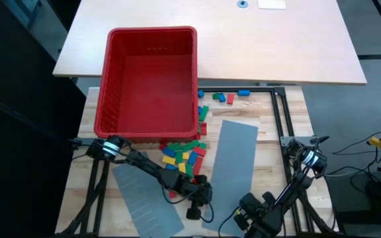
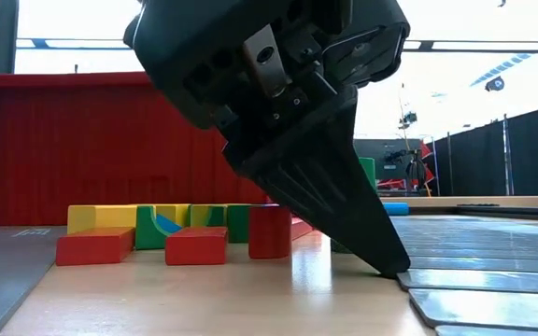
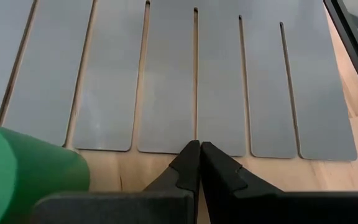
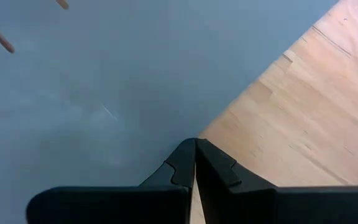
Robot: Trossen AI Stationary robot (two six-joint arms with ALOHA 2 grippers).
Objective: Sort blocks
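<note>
- The big red plastic bin (image 1: 152, 79) sits on the wooden table (image 1: 309, 53); nothing shows inside it.
- The small red, green, blue and yellow blocks (image 1: 185, 156) lie clustered on the table just outside the bin's near wall, a few more (image 1: 225, 97) beside its right wall.
- The left gripper (image 3: 199, 149), fingers clenched empty, touches down near the flat grey slotted panel (image 3: 185, 74).
- The right gripper (image 4: 195, 144), pinched closed on nothing, hovers over a grey panel's edge (image 4: 104, 93).

Even overhead light; backlit table-level view

The table (image 1: 309, 53) is evenly lit from above; in the low view the gripper (image 2: 395, 266) is silhouetted against bright ceiling glare; a green block (image 3: 23, 168) is blurred close up.
</note>
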